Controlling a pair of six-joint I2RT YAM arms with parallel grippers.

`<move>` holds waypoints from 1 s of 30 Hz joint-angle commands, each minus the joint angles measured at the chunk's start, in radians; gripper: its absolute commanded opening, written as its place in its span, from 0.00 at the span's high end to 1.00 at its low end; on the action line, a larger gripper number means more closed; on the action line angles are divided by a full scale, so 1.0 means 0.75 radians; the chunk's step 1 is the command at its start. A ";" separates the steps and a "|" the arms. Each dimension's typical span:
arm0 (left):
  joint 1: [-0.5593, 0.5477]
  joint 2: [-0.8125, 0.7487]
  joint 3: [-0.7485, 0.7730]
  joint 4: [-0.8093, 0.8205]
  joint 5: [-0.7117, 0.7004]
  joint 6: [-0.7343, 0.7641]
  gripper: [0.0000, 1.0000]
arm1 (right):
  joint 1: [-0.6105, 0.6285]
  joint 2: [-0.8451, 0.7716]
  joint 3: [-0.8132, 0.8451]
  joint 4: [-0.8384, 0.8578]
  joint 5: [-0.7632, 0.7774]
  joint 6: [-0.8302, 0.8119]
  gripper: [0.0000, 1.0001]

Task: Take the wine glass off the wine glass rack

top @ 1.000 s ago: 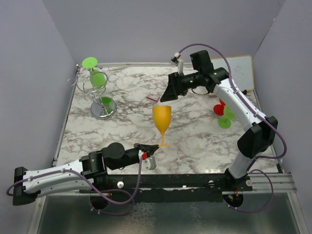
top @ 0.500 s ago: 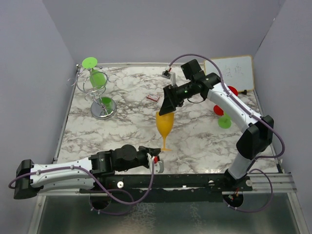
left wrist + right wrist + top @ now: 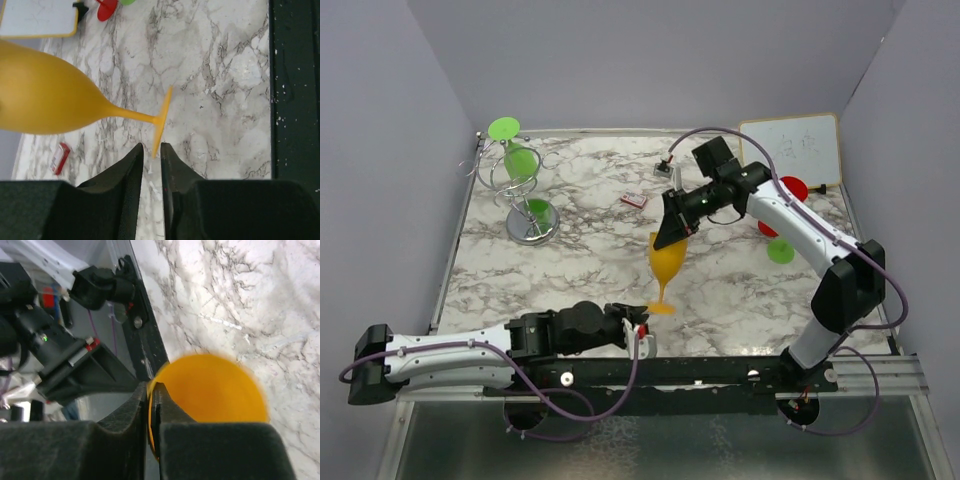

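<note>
Two changes are noticed against the picture from one second before. Nearest to the bases, the left gripper (image 3: 151,148) has been lowered a little and is still placed at the foot (image 3: 162,120) of the orange wine glass (image 3: 666,262). Further away, the right gripper (image 3: 669,237), which was held above the glass, has been lowered onto its rim. The glass, upright before, is now leaned a little.

In the left wrist view the fingers (image 3: 131,172) are kept slightly apart, and only the edge of the foot is found between their tips. Whether it is touched cannot be told. In the right wrist view the fingers (image 3: 172,417) are pressed together with the thin orange rim between them, so the glass is gripped there.

The orange wine glass is located in the middle of the table, well apart from the wine glass rack (image 3: 523,231), which is set at the far left. A green glass (image 3: 520,160) is hung upside down on the rack. A small red card (image 3: 634,200) is laid beyond the orange glass. At the right, a red glass (image 3: 787,188) and a second green glass (image 3: 780,250) are laid on the marble, and a white board (image 3: 790,148) is seen in the far right corner.
</note>
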State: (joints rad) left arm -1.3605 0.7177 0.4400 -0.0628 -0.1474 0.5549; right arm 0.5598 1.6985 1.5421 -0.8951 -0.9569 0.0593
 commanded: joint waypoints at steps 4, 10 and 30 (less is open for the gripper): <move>0.018 -0.207 -0.034 0.162 -0.149 -0.073 0.26 | 0.008 -0.215 -0.028 0.052 0.524 0.124 0.99; 0.108 -0.291 -0.023 0.200 -0.151 -0.149 0.02 | -0.069 -0.297 -0.080 0.110 1.318 0.257 0.99; 0.463 -0.460 0.009 0.238 -0.174 -0.295 0.01 | -0.273 -0.139 -0.285 0.669 1.788 0.336 0.98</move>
State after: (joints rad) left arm -1.0332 0.4049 0.4263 0.0822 -0.2390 0.3462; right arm 0.3649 1.5558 1.3331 -0.4828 0.3176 0.3161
